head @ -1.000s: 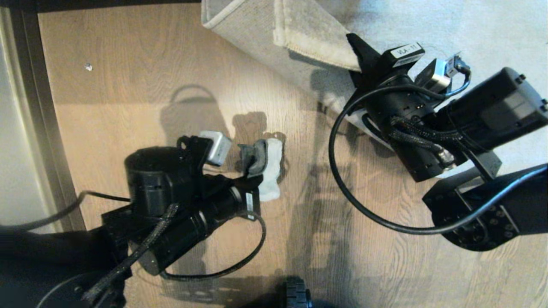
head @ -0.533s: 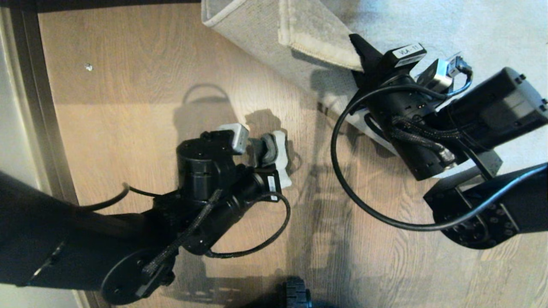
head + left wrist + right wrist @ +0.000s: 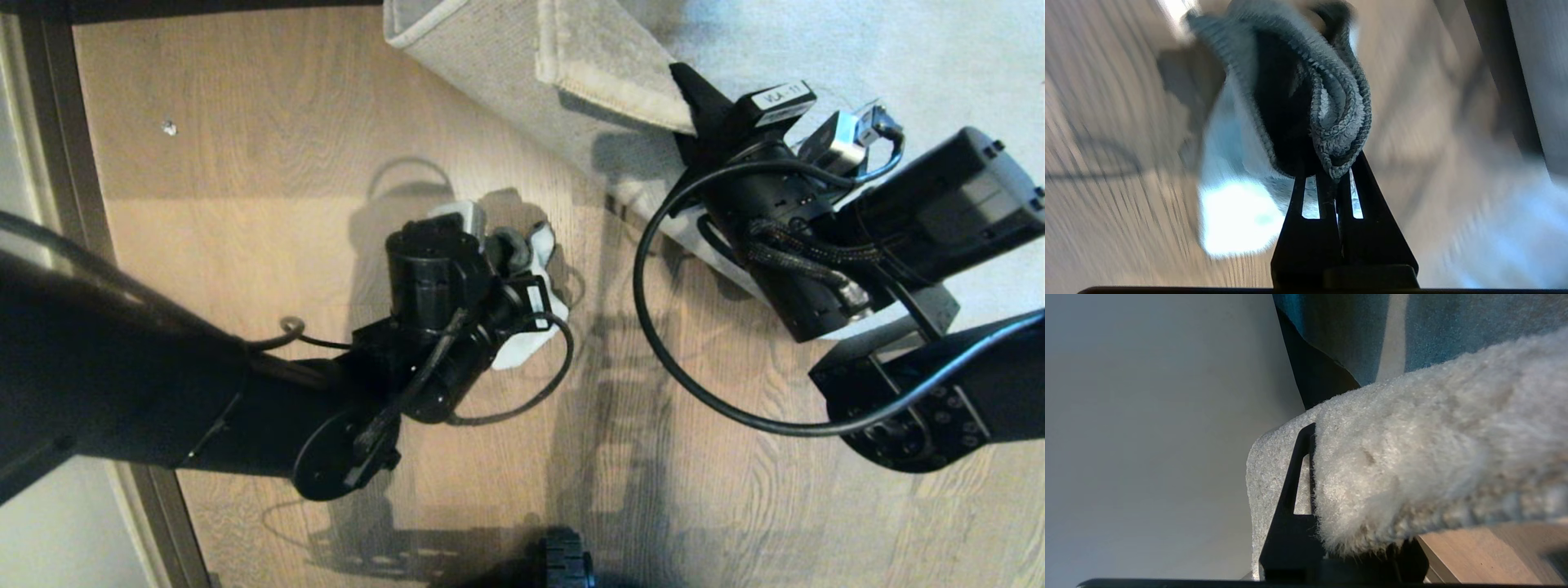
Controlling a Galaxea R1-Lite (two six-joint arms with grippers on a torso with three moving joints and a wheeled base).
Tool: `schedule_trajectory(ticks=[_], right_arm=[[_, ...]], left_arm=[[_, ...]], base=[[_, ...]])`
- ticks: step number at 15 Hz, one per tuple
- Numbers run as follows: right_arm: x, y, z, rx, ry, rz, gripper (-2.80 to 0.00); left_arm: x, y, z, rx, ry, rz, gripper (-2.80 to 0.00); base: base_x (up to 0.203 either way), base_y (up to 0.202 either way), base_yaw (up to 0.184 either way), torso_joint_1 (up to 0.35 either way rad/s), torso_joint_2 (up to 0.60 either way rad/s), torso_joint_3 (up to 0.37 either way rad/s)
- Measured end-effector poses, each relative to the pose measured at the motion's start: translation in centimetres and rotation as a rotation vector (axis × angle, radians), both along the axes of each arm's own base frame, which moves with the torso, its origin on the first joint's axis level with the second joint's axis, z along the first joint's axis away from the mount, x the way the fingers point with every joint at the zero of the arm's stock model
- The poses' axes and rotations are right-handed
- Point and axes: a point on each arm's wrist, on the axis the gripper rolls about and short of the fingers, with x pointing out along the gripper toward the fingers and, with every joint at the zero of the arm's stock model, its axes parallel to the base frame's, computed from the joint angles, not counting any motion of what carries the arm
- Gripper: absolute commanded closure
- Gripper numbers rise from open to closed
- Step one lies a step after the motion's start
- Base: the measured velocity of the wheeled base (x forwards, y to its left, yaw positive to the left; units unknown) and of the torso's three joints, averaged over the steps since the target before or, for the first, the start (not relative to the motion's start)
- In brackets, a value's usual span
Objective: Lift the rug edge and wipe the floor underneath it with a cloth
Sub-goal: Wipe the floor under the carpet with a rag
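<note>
floor [image 3: 1106,171] motion-blurred, cloth [image 3: 539,253] partly hidden

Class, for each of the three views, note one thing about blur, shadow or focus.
Head view: sharp, with dark arm shadows across the floor. Left wrist view: the floor streaks with motion blur, while the cloth in the left gripper stays crisp. Right wrist view: the rug edge fills the frame close up, its far end soft.

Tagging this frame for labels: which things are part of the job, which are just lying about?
In the job:
- cloth, clamped in left hand
- rug edge, held up by right hand
- floor

Lying about:
- small pale speck on the floor
- dark strip beside the floor
</note>
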Motion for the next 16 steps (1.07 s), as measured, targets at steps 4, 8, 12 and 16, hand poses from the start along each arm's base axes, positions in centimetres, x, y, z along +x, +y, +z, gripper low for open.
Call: schedule_trajectory(ticks=[4,8,12,16], right_arm=[[0.0,0.0,0.0,-0.001,0.0,-0.003,0.0],[0.0,0.0,0.0,-0.001,0.0,-0.002,0.0],[0.1,0.0,-0.1,-0.002,0.001,0.0,0.0],[0.1,0.1,-0.1,-0.003,0.002,0.0,0.0]], left_arm=[[2.5,0.6,0.7,-0.026,-0.034,0.061,0.0],[4.0,2.0,1.0,-0.033,-0.049,0.114,0.0],[5.4,3.6,1.8,-0.048,-0.073,0.166,0.0],[6.8,5.9,2.0,-0.049,-0.081,0.232,0.0]], base=[[0.0,0.0,0.0,0.0,0.0,0.0],[0.0,0.0,0.0,0.0,0.0,0.0],[0.0,0.0,0.0,0.0,0.0,0.0],[0.0,0.0,0.0,0.0,0.0,0.0]])
